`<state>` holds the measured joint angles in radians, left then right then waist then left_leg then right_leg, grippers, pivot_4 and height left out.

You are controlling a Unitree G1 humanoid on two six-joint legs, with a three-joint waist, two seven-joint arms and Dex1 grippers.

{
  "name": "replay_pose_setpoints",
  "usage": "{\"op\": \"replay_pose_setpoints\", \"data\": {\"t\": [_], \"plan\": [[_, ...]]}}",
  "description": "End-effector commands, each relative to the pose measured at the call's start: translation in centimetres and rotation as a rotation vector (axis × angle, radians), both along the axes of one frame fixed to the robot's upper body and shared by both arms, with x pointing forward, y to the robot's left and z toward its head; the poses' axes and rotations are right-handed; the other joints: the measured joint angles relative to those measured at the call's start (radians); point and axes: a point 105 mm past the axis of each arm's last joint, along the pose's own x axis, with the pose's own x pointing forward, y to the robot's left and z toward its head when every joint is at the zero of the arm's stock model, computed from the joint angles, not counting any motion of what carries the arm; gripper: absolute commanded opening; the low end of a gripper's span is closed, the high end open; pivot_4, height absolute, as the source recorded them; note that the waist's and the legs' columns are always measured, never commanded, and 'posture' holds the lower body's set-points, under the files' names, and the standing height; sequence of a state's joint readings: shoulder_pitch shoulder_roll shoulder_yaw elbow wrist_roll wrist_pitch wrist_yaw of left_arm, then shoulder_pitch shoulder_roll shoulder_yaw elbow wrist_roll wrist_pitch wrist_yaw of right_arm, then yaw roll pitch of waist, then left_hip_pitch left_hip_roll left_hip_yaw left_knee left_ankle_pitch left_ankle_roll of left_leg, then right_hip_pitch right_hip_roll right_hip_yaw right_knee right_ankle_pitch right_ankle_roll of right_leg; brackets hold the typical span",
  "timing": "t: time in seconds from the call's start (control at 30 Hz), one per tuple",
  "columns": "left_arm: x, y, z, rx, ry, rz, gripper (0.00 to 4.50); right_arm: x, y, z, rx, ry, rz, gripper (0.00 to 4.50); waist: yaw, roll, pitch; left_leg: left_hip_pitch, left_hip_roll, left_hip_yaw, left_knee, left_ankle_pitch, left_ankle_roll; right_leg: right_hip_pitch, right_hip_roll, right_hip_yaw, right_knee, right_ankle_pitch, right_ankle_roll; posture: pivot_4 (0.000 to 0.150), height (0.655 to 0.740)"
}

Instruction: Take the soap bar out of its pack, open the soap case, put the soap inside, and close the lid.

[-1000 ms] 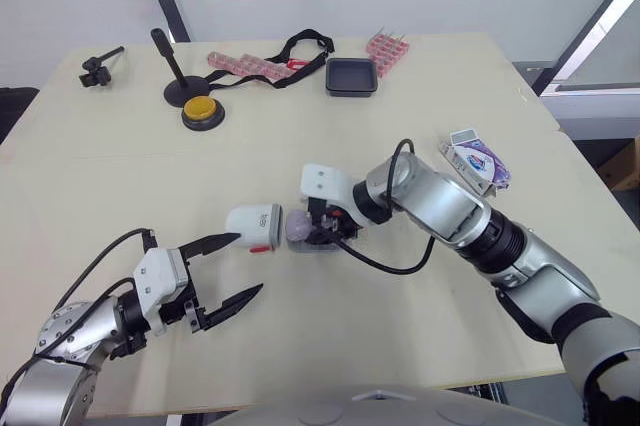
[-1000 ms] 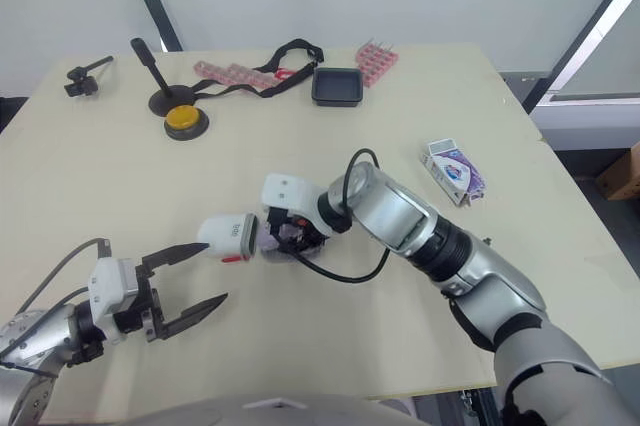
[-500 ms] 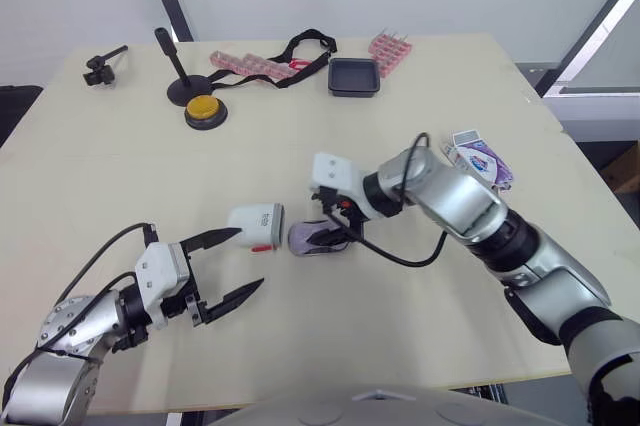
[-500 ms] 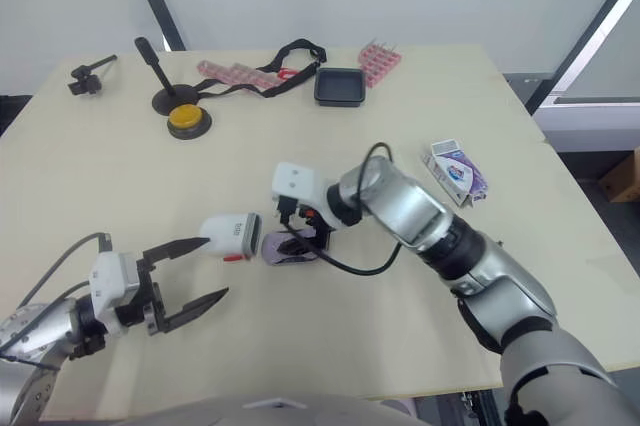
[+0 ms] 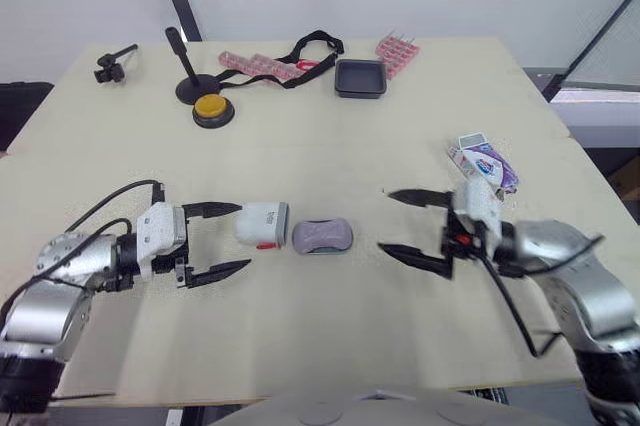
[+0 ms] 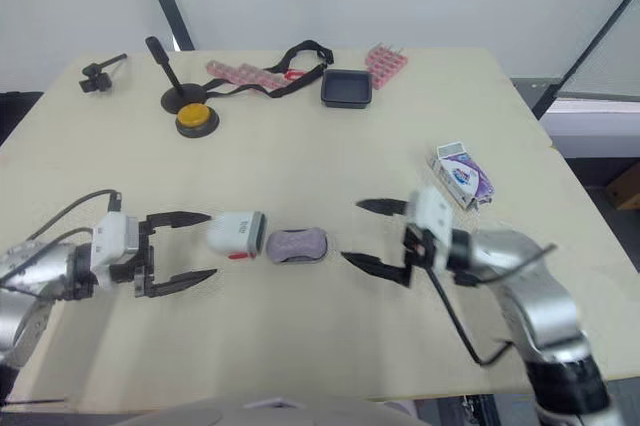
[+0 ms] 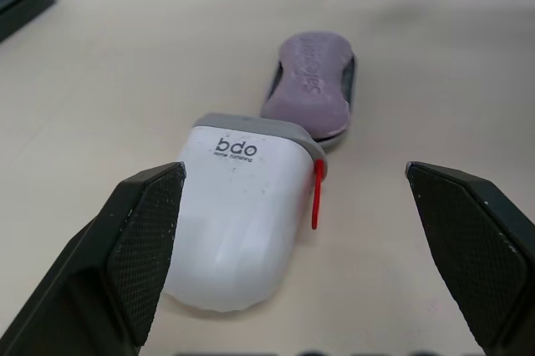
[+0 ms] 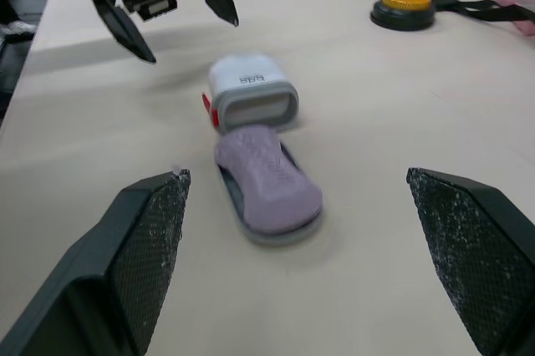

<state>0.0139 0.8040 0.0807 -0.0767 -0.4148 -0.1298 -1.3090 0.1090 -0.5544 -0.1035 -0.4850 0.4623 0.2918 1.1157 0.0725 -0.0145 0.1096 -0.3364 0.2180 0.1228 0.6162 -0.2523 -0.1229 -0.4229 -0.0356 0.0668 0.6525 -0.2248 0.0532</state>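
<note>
Left fingers (image 5: 213,209), right fingers (image 5: 418,197) spread; soap (image 5: 322,236) between, off table (image 5: 330,146) edges.

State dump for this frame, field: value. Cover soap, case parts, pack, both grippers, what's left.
left gripper: open, fingers either side of the case lid
right gripper: open, holding nothing, apart from the soap
soap: purple bar, unpacked, lying on the case base
case lid: white, off the base, on its side, open end facing the soap
soap pack: beside the right gripper
remaining: put lid on base

Silver arms (image 5: 592,291), black cables (image 5: 100,211), white wrists (image 5: 160,231)
</note>
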Motion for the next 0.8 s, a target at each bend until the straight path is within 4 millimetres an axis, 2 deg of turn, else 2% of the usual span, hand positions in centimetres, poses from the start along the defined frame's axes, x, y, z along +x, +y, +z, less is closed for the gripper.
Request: {"op": "replay_pose_setpoints", "data": {"t": [0.03,0.33,0.63,0.8], "plan": [[0.5,0.0,0.0,0.102,-0.012,-0.092,4.5,-2.2,-1.0,0.6,-0.007,-0.071,0.034,4.47,-0.001,0.0,0.0,0.0,0.0,0.0,0.0,0.0,0.0,0.0,0.0,0.0,0.0,0.0,0.0,0.15,0.7291],[4.0,-0.4,0.3,0.16,-0.021,-0.111,4.5,-4.5,-2.8,-1.0,-0.03,-0.057,-0.034,4.47,-0.007,0.0,-0.001,-0.001,-0.001,0.0,0.001,0.0,0.002,0.0,-0.004,-0.001,0.0,0.0,-0.001,0.15,0.7291],[4.6,-0.6,-0.9,0.254,0.027,-0.192,4.5,-4.5,-3.8,-1.4,-0.042,-0.064,-0.059,4.47,-0.005,0.0,-0.001,-0.001,-0.001,0.0,0.001,0.0,0.002,0.0,-0.004,-0.001,0.0,0.0,-0.001,0.15,0.7291],[5.3,-1.6,-1.4,0.261,-0.019,-0.202,4.5,-4.4,-4.3,-1.4,-0.055,-0.068,-0.063,4.47,-0.001,0.0,-0.001,-0.001,-0.002,0.0,0.001,0.0,0.003,0.0,-0.005,-0.001,-0.001,0.0,-0.001,0.15,0.7291]]}}
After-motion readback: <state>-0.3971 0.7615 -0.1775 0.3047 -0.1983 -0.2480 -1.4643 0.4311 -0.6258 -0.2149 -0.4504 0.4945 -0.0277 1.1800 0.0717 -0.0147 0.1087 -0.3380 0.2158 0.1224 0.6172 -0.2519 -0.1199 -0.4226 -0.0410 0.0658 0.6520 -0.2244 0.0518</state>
